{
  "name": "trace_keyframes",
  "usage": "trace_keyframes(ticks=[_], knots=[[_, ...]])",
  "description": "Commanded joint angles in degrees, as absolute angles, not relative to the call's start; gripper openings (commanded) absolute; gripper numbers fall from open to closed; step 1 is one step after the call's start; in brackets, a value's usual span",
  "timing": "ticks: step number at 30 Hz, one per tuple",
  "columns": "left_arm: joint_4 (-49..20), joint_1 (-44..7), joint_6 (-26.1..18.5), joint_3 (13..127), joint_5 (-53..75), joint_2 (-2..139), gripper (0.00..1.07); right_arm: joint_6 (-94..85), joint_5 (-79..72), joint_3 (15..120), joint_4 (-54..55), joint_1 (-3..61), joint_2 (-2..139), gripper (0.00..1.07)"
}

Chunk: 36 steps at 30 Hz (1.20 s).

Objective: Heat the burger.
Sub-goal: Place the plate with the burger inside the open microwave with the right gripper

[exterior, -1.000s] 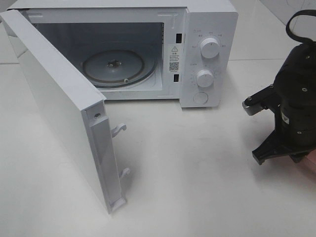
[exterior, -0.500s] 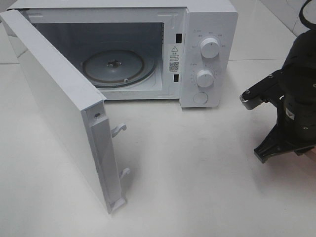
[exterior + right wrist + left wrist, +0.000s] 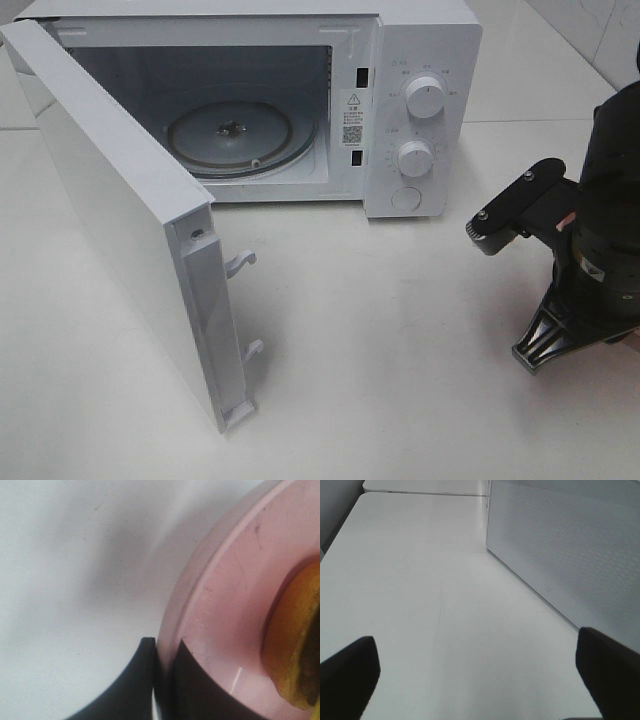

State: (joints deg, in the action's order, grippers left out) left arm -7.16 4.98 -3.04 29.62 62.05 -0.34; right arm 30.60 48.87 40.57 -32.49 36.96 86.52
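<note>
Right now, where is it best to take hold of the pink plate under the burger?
The thin raised rim of the pink plate, from outside the edge, a finger on each face: the burger sits further in. The right gripper is shut there.

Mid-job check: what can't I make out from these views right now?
- burger: right wrist view's edge cuts off all but a bun sliver.
- pink plate: mostly beyond that same edge; high view, the right arm blocks nearly all of it.
- microwave dial markings: too small, high view.
</note>
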Motion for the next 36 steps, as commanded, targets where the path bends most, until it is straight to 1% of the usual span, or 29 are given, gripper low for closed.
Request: trace_keyframes(ticks=[1,2,4,5,6,18,22,23,26,27,28,30,36], knots=[[-7.7,4.6,-2.8,29.5,61.1,-1.7,1.00,30.8,52.7,39.6,-35.5,40.4,85.3,0.00],[-7.7,4.6,-2.8,29.5,61.1,-1.7,1.00,30.8,52.7,39.6,-35.5,40.4,85.3,0.00],[-7.7,4.6,-2.8,29.5,61.1,-1.7,1.00,30.8,53.9,39.5,-35.5,42.7,85.3,0.00],[-7.7,4.6,-2.8,29.5,61.1,-1.7,1.00,30.8,53.9,39.5,-35.5,42.7,85.3,0.00],[-7.7,4.6,-2.8,29.5,61.1,-1.7,1.00,30.7,54.1,39.5,-35.5,44.4,85.3,0.00],[-7.7,4.6,-2.8,29.5,61.1,-1.7,1.00,30.2,56.6,39.5,-35.7,51.8,85.3,0.00],[-7.7,4.6,-2.8,29.5,61.1,-1.7,1.00,28.9,57.4,39.5,-35.8,55.5,85.3,0.00],[-7.7,4.6,-2.8,29.5,61.1,-1.7,1.00,28.6,57.9,39.5,-36.2,56.8,85.3,0.00],[-7.7,4.6,-2.8,29.5,61.1,-1.7,1.00,28.2,58.2,39.5,-36.6,57.6,85.3,0.00],[-7.7,4.6,-2.8,29.5,61.1,-1.7,1.00,27.7,58.5,39.5,-37.2,59.2,85.2,0.00],[-7.7,4.6,-2.8,29.5,61.1,-1.7,1.00,27.7,58.5,39.5,-37.2,59.2,85.2,0.00],[-7.7,4.6,-2.8,29.5,61.1,-1.7,1.00,26.4,58.2,39.5,-37.9,61.2,83.9,0.00],[-7.7,4.6,-2.8,29.5,61.1,-1.7,1.00,23.4,58.2,39.5,-38.7,61.8,81.4,0.00]])
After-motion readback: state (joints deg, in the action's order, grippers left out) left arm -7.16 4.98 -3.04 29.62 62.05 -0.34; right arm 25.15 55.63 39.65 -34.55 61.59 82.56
